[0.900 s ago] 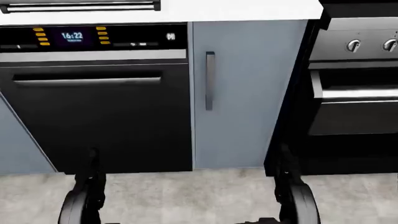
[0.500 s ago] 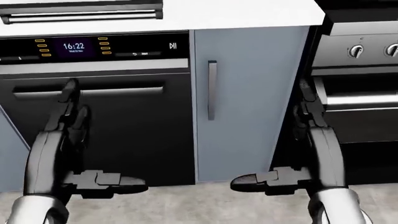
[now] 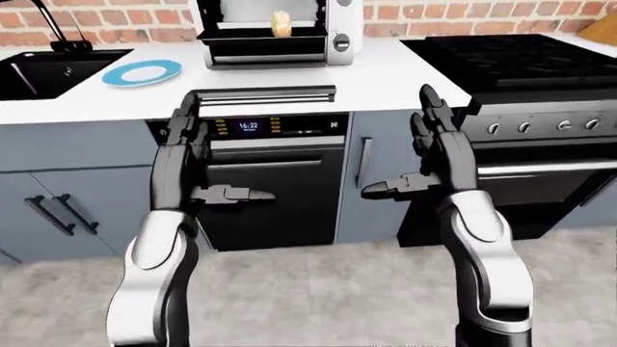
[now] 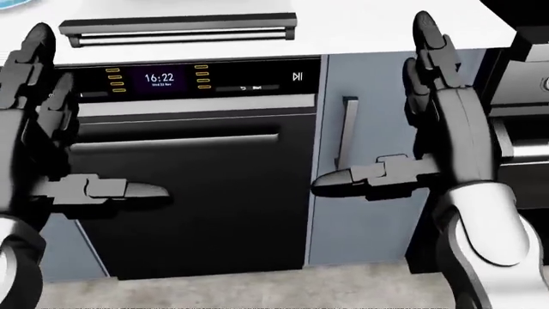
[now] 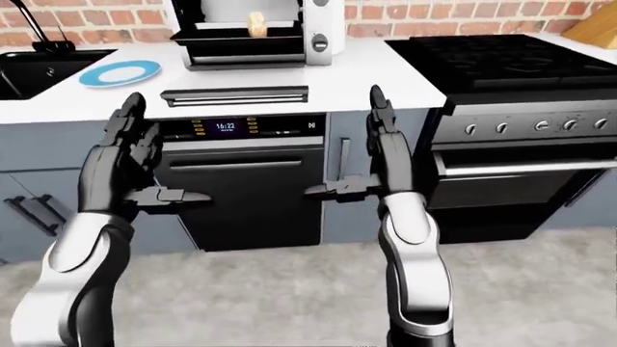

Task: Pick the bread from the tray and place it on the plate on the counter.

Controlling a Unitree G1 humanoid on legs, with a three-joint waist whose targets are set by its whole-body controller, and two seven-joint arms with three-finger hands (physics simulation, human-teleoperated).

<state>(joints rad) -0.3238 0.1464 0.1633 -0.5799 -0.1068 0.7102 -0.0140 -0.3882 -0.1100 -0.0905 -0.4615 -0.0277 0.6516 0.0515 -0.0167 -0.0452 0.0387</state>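
Up on the toaster oven's tray (image 3: pixel 260 37) sits the bread (image 3: pixel 281 23), probably light and squishy, so pinch its sides gently. Left hand (image 3: pixel 188 163) and right hand (image 3: pixel 434 155) both empty, fingers spread.

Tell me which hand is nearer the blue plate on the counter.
Left. The left hand is raised just below and right of the blue plate; the right hand is far off right, near the stove.

Bright, even, sharp simulator render
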